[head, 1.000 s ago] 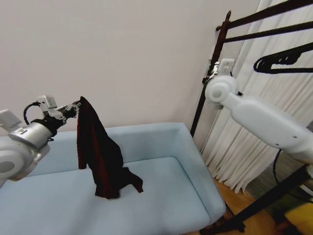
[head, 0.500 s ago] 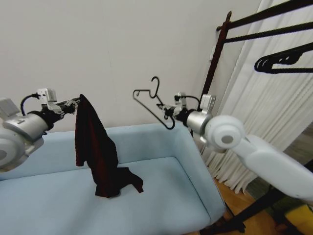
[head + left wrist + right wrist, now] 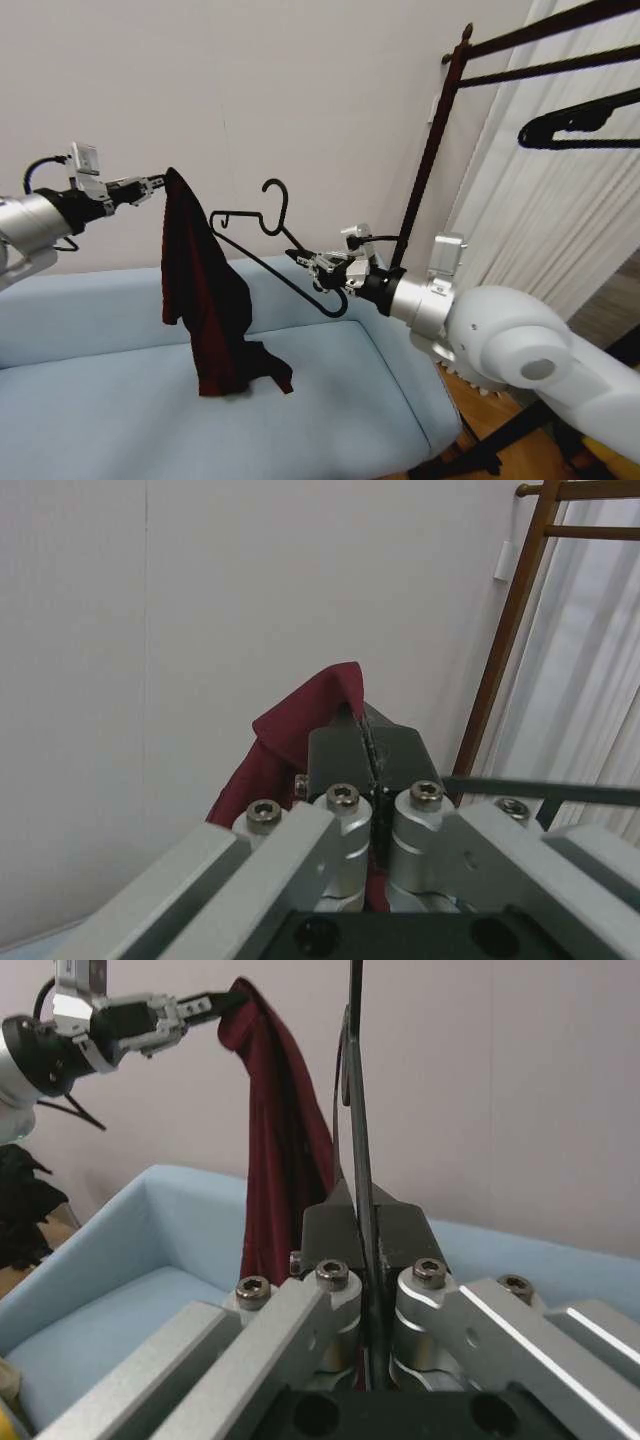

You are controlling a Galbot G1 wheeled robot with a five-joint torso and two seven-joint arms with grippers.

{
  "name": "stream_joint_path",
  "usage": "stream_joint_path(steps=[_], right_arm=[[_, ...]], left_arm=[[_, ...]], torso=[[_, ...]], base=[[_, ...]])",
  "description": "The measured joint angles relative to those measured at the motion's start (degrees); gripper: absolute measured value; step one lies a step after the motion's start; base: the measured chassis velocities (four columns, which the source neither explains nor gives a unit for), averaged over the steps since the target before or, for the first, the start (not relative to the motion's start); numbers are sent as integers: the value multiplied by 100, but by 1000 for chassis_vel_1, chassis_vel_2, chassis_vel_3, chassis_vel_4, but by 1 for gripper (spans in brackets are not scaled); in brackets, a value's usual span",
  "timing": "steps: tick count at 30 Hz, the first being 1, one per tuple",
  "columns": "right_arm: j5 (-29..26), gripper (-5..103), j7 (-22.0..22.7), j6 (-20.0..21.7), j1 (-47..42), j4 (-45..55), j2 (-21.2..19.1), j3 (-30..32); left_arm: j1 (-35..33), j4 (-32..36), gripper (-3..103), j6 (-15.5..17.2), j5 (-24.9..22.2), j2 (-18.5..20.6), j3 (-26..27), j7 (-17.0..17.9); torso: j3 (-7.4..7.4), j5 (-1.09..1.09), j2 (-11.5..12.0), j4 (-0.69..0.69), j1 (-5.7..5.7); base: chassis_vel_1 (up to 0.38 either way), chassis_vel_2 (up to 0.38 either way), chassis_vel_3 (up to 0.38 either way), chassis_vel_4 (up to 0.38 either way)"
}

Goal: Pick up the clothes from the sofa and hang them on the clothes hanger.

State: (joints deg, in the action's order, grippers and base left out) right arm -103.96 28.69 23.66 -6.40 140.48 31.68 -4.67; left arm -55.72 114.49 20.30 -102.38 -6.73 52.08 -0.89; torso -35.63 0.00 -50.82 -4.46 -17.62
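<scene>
Pale wall fills the background behind a light blue sofa (image 3: 340, 410), and everything else is best placed against that sofa. Above its backrest, toward its left end, the left gripper (image 3: 157, 184) has its fingers pressed fully together on the top edge of a dark red garment (image 3: 205, 290); the left wrist view shows the cloth pinched in the seam between the two pads. From that pinch the garment hangs straight down in front of the backrest, and its lower end lies crumpled on the sofa's seat cushion (the rest of it is in the air). Over the sofa's right half, the right gripper (image 3: 314, 266) reaches in at about backrest height, its fingers clamped tight on a thin black hanger (image 3: 358, 1130). The hanger stands between the two grippers with its hook uppermost, close to the hanging cloth but apart from it. Just past the sofa's right end stands a dark wooden clothes rack (image 3: 438, 135) with a second black hanger (image 3: 575, 125) on its rail, white curtain (image 3: 545, 230) behind.
</scene>
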Motion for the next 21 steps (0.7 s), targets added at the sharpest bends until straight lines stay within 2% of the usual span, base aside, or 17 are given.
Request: stream_joint_path(steps=[4,7,21], right_arm=[[-302,2,-17,12,46,100,-210,268],[-390,2,-16,-13,140,160,-221,281],[-352,2,34,-221,803,42,283,-328]], left_arm=[[-8,-36,0,-26,0,2,-2,-30],[-12,-38,0,-32,1,2,-5,-37],[-46,98,0,-38,13,-125,-7,-31]], torso=[[0,0,0,-2,0],[0,1,0,0,0],[0,0,0,0,0]], base=[[0,0,0,0],[0,0,0,0],[0,0,0,0]])
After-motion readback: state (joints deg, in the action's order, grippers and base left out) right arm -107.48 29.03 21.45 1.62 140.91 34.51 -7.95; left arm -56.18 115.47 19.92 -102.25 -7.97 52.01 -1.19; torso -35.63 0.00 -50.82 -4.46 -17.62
